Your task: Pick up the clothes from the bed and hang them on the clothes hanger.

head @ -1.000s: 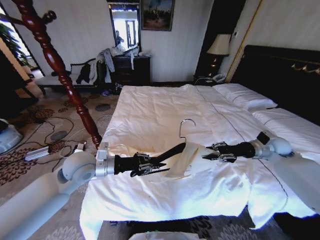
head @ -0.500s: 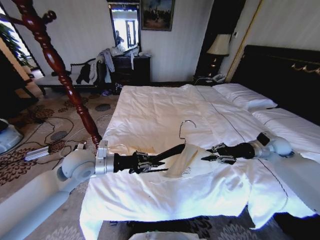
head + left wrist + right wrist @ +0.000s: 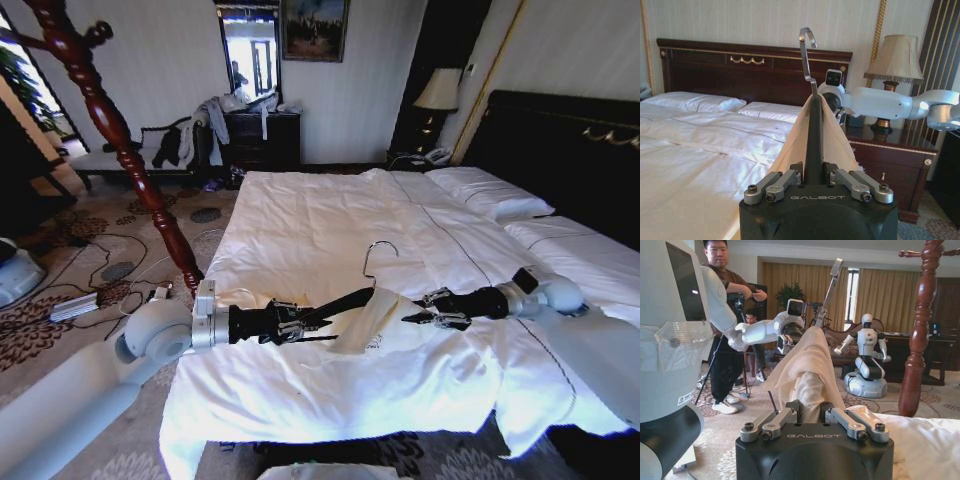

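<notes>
My left gripper hovers low over the bed and is shut on one arm of the black clothes hanger, whose silver hook points up. The cream shirt is draped over the hanger's far end and sags onto the duvet. In the left wrist view the black hanger rises between the fingers, with the shirt falling on both sides. My right gripper reaches in from the right and is closing on a fold of the shirt, which bunches between its fingers.
A tall reddish-brown wooden pole stands on the carpet left of the bed, with cables on the floor around its foot. The dark headboard and white pillows lie to the right. Clothes are heaped on a bench at the far wall.
The left gripper has nudged the hanger slightly to the right, toward the right gripper. The shirt now hangs in a narrower bunch. The right gripper has barely shifted.
</notes>
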Motion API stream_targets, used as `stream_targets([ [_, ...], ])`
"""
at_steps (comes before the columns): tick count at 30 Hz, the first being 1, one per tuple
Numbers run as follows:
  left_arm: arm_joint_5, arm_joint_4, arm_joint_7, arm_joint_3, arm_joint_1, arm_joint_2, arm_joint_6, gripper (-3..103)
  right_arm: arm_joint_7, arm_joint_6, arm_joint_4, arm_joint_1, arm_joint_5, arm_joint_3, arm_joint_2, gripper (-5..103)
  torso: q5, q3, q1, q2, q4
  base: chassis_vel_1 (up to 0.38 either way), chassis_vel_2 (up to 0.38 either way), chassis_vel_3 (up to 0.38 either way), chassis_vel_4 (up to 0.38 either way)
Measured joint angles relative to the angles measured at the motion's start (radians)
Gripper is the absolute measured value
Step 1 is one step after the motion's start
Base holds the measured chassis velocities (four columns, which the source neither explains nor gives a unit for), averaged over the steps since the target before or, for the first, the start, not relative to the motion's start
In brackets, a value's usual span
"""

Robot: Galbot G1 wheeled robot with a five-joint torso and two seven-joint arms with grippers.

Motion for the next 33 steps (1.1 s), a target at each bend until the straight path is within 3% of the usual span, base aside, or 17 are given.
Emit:
stream_targets([
  [24, 0.01, -0.005, -0.019, -0.014, 0.023, 0.001, -0.022, 15, 0.0, 0.009, -0.007, -0.025, 0.014, 0.026, 0.005, 19, -0.0002, 0.0, 0.0, 0.0, -0.0001, 0.0, 0.0, 0.0, 0.0],
  [27, 0.01, -0.004, -0.034, -0.014, 0.024, 0.0, -0.024, 23, -0.001, 0.009, -0.003, -0.025, 0.015, 0.022, 0.006, 18, -0.0002, 0.0, 0.0, 0.0, 0.0, 0.0, 0.0, 0.0, 0.0],
  [30, 0.01, -0.004, -0.039, -0.014, 0.027, 0.0, -0.028, 39, -0.003, 0.009, -0.002, -0.025, 0.015, 0.021, 0.007, 16, -0.0002, 0.0, 0.0, 0.0, -0.0001, 0.0, 0.0, 0.0, 0.0],
  [33, 0.01, -0.002, -0.04, -0.013, 0.027, -0.001, -0.029, 44, -0.003, 0.009, -0.003, -0.025, 0.015, 0.021, 0.008, 16, -0.0002, 0.0, 0.0, 0.0, 0.0, 0.0, 0.0, 0.0, 0.0],
])
